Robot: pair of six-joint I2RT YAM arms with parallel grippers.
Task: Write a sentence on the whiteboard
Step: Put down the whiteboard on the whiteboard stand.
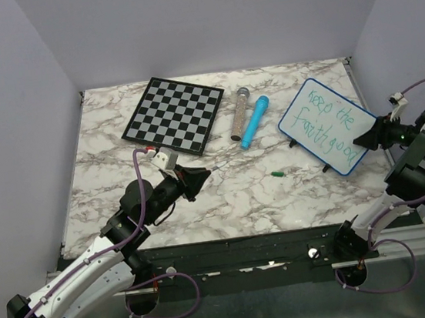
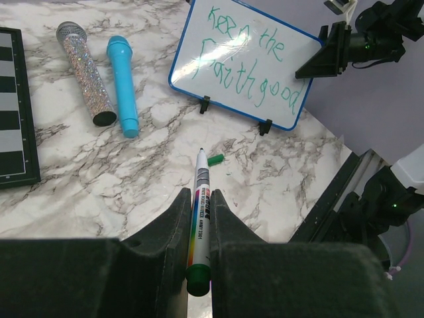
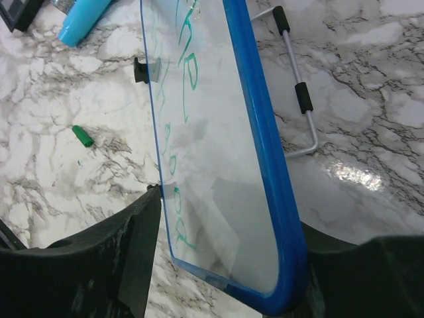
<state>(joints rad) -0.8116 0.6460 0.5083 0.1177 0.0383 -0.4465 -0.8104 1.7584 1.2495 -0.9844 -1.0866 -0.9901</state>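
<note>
Whiteboard (image 1: pixel 336 155), propped by the tabletop's right edge, green sentence (image 1: pixel 324 118) written.
Right gripper (image 1: pixel 365 139) astride its right corner, jaws apart; left gripper (image 2: pixel 199 197) clamps marker (image 2: pixel 201 179).

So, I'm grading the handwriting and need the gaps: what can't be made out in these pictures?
- The sentence: the right wrist view sees the whiteboard at a slant, so the letters are hard to read in that view only.
- Right gripper: whether its fingers touch the whiteboard is hidden by the blue rim in the right wrist view.
- Marker: too small in the top view, at the left gripper.
- Chessboard: cut off by the left edge of the left wrist view.
</note>
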